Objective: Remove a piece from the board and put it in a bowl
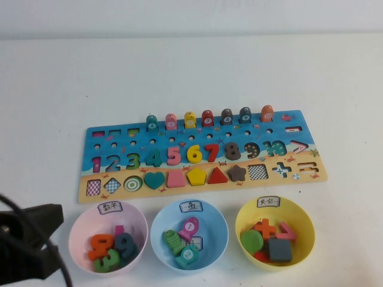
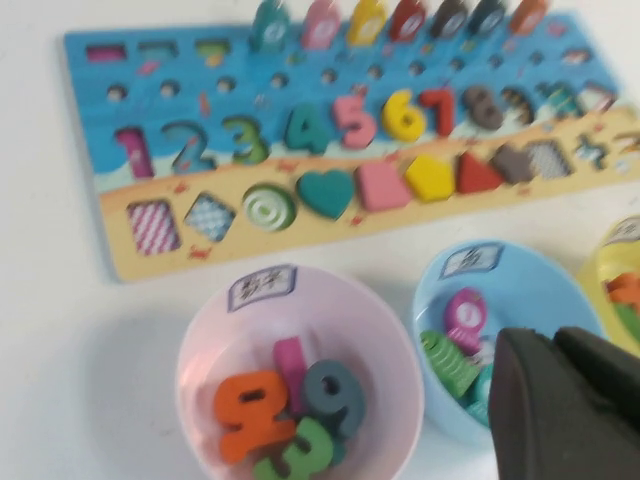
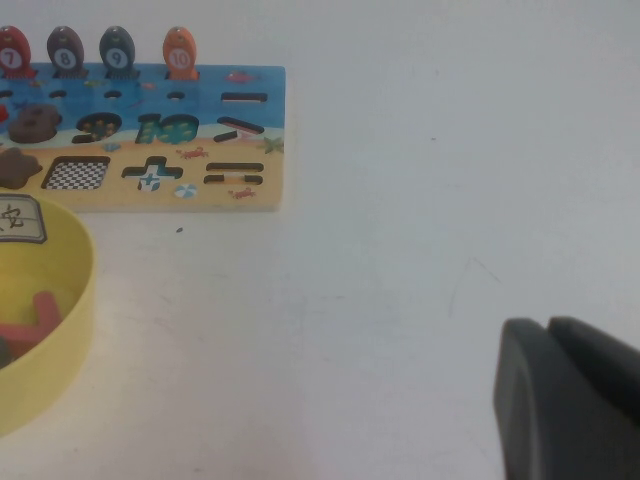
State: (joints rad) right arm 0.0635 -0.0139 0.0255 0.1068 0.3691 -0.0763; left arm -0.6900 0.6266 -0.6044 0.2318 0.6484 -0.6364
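Green 3 (image 2: 300,452) lies in the pink bowl (image 2: 205,345), off the board (image 2: 90,60).
Left gripper (image 2: 555,365) is closed and empty, moving near the bowl; right gripper (image 3: 550,340) is closed, idle aside.

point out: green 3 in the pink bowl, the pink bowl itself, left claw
green 3 (image 2: 300,452), left wrist view, on its upper curve.
pink bowl (image 1: 79,224), high view, on its left rim.
left claw (image 2: 555,345), left wrist view, on the seam of its closed black fingers, over the blue bowl (image 2: 530,290).
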